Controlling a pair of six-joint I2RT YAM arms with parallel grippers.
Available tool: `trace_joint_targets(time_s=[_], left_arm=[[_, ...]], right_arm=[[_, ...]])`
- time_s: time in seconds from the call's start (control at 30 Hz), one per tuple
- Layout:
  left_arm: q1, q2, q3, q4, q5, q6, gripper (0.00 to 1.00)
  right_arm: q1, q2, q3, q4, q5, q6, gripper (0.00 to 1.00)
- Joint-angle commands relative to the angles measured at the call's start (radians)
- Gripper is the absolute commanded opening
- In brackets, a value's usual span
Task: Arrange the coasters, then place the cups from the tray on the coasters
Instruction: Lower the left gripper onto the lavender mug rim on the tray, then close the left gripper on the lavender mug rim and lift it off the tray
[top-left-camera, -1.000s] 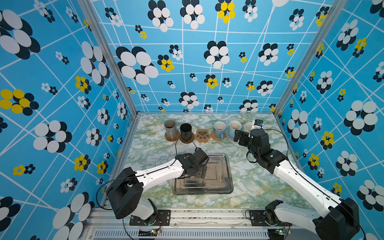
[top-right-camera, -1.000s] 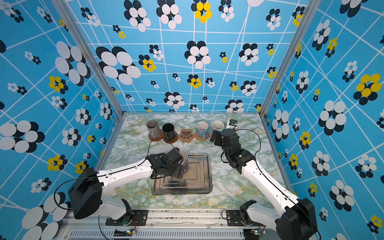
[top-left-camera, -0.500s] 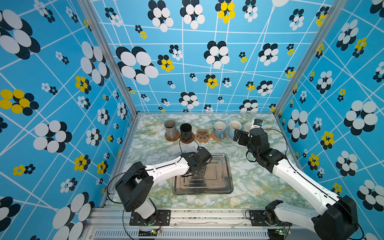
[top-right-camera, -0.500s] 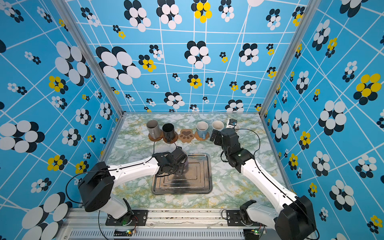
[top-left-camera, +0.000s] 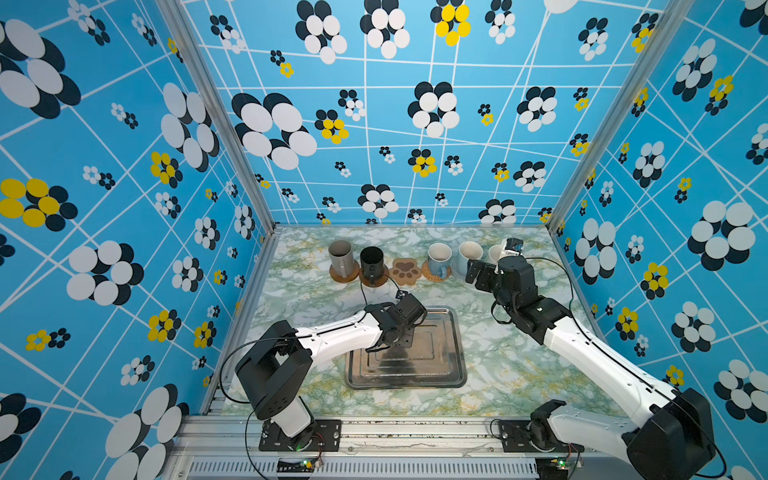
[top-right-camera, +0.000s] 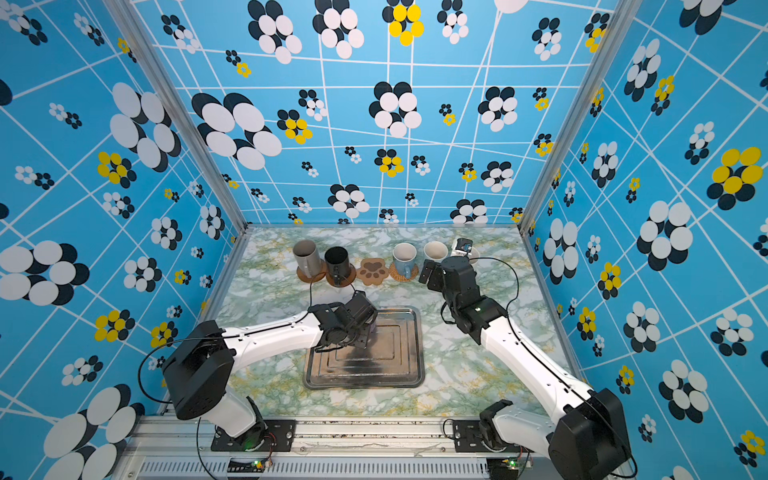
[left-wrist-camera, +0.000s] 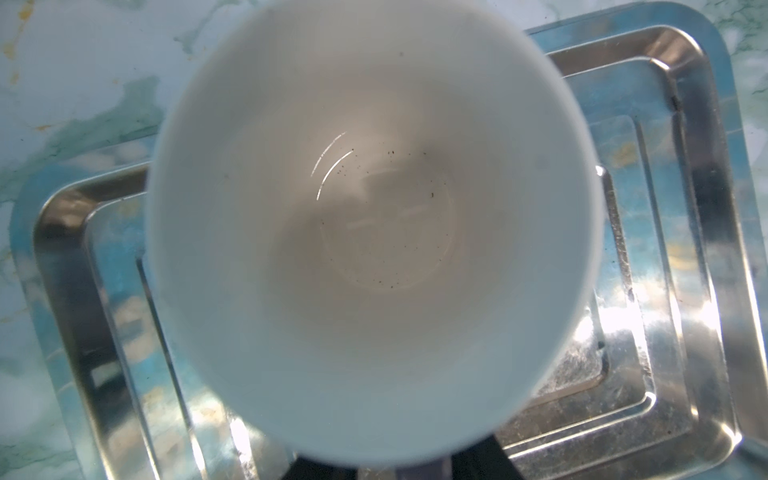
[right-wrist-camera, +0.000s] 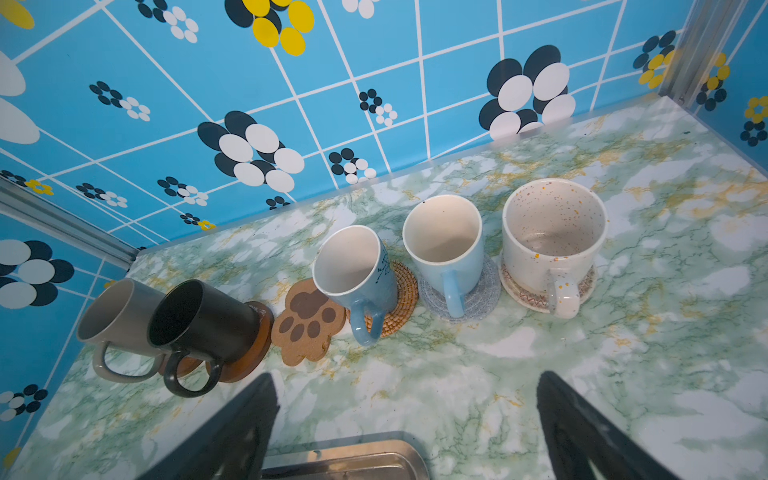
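My left pincer (top-right-camera: 360, 331) is down at the handle of the lavender mug (left-wrist-camera: 374, 232) standing in the tray (left-wrist-camera: 690, 216); its grip I cannot tell. My right pincer (right-wrist-camera: 405, 376) stands wide.

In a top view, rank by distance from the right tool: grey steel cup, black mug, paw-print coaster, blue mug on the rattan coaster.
From the right tool:
1. Blue mug on the rattan coaster, just to its left.
2. Paw-print coaster, mid-row, bare.
3. Black mug, further left.
4. Grey steel cup, left end of the row.
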Motion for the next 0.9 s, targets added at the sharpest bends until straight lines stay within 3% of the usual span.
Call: trace_joint_targets(time_s=[0.0, 0.87], left_arm=[[-0.006, 0.018, 0.027, 0.003, -0.028, 0.003, 0.33], [0.004, 0.043, 0.026, 0.044, -0.028, 0.000, 0.23]], right_arm=[[-0.008, 0.008, -0.002, 0.026, -0.010, 0.003, 0.99], [-0.010, -0.011, -0.019, 0.042, -0.017, 0.009, 0.99]])
